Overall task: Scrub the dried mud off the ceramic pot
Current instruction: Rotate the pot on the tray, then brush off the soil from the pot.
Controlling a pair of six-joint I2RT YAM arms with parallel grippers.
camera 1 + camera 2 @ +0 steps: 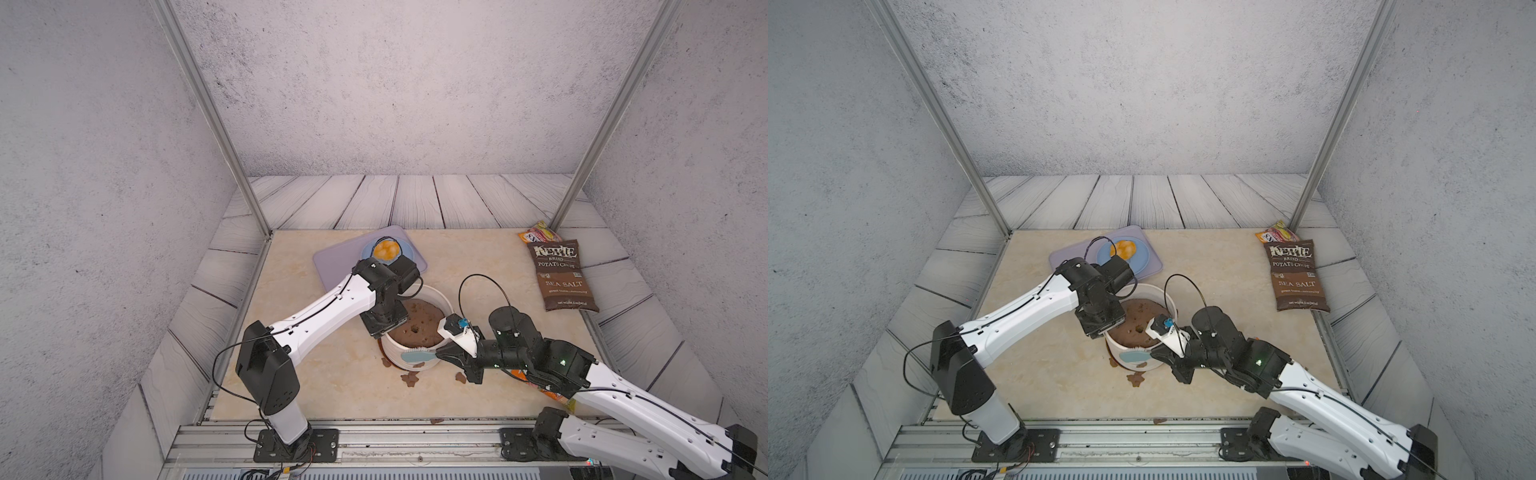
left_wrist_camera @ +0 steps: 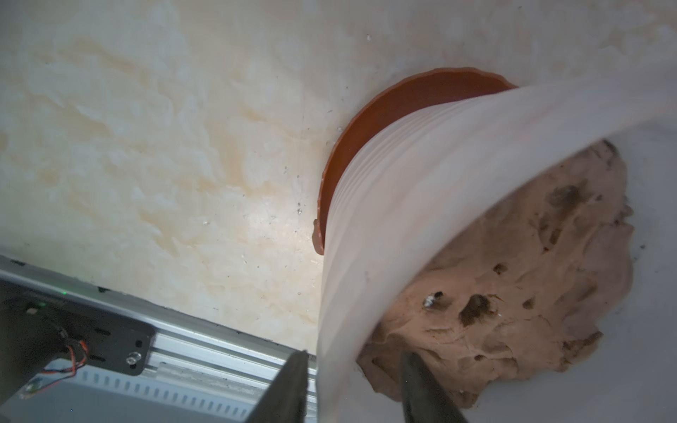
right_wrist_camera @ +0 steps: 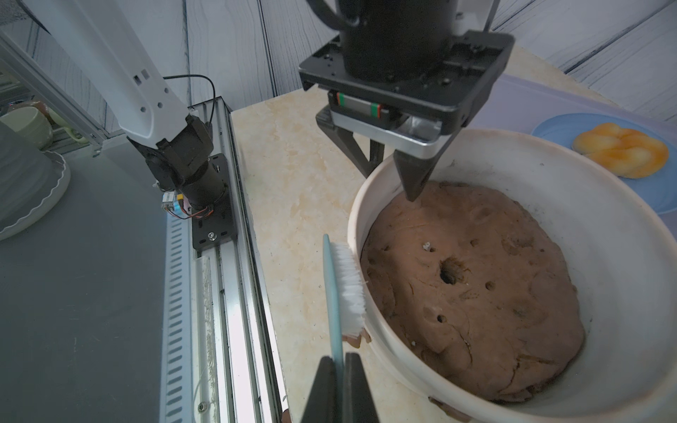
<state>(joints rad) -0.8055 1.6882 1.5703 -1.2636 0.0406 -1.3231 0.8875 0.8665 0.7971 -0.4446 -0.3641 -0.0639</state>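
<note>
Inspection of the work area: the ceramic pot (image 1: pixel 441 297) is standing near the middle of the table (image 1: pixel 311 374), seated in a rust-brown saucer (image 2: pixel 366 121) and holding a brown soil mound (image 3: pixel 476 293) with a hole at its centre.

The left gripper (image 3: pixel 388 175) is reaching down over the pot's rim on the side toward the left arm. One finger is hanging outside the wall and the other inside, its tip at the soil. The jaws are standing apart with the wall between them; whether they are pressing on it cannot be told.

The right gripper (image 3: pixel 339 366) is pinching the pale blue handle of a brush (image 1: pixel 417 356), jaws pressed together on it. The brush is lying sideways across the pot's near wall, its white bristles touching the ribbed surface just under the rim.

The dried mud (image 1: pixel 409 379) is showing as brown flakes on the table just in front of the pot, with one patch clinging to the wall under the brush.

A lavender tray (image 1: pixel 332 266) carrying a blue plate (image 3: pixel 557 128) is sitting behind the pot, and a chip bag (image 1: pixel 563 278) is lying at the far right.
</note>
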